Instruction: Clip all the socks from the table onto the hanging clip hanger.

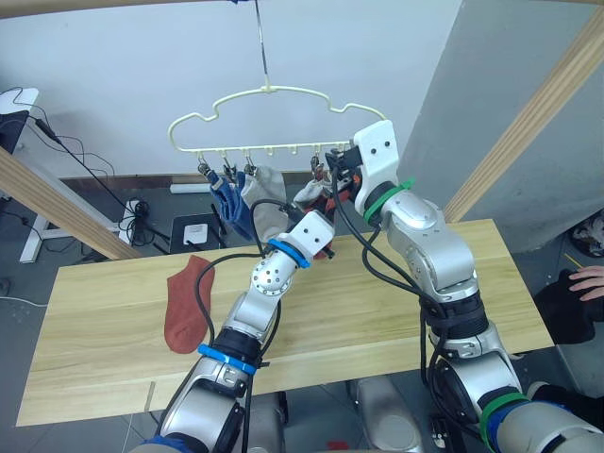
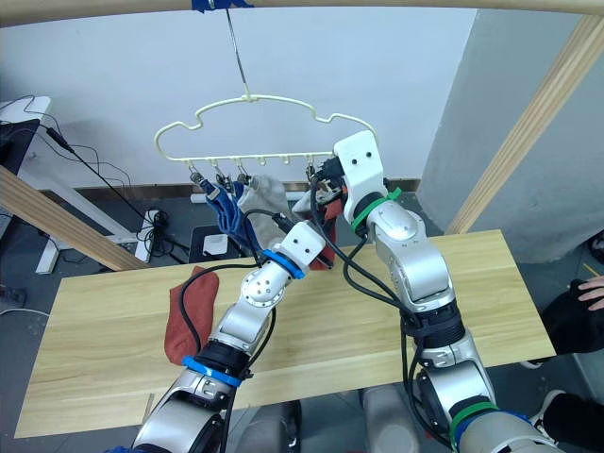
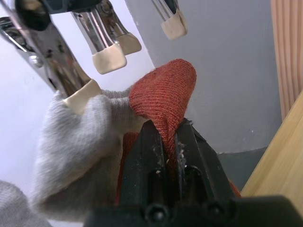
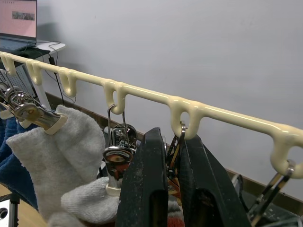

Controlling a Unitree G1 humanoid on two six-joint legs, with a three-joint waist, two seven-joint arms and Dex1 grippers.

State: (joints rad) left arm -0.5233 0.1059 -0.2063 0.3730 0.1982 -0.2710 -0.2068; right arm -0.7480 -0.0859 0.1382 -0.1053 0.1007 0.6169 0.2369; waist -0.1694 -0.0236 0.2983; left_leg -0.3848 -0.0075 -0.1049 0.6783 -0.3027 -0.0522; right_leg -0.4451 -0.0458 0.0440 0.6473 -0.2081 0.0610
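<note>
Table (image 1: pixel 396 311) planks nearest the robot carry one rust-red sock (image 1: pixel 187 302), lying flat toward the robot's left and untouched, so at least this one is left to clip. Above the table's middle, the left claw (image 3: pixel 164 137) is pinching a fold of a second rust-red sock (image 3: pixel 165 94), lifting it toward the metal clips (image 3: pixel 106 49) of the hanger. It sits just beside a light grey sock (image 3: pixel 75 142) that a clip already holds. The right claw (image 4: pixel 171 156) is pressed together on a metal clip (image 4: pixel 176 142) under the cream rail, probably squeezing it so the red sock can go in. Farther back, the clip hanger (image 1: pixel 274 118) dangles by its wire hook from a wooden pole, with blue socks (image 1: pixel 231 209) and another grey sock (image 1: pixel 266 193) clipped at its left half. Four socks look hung, the fifth is mid-clipping, and the sixth waits on the table. A person's hand (image 1: pixel 590 281) rests at the far right edge.
</note>
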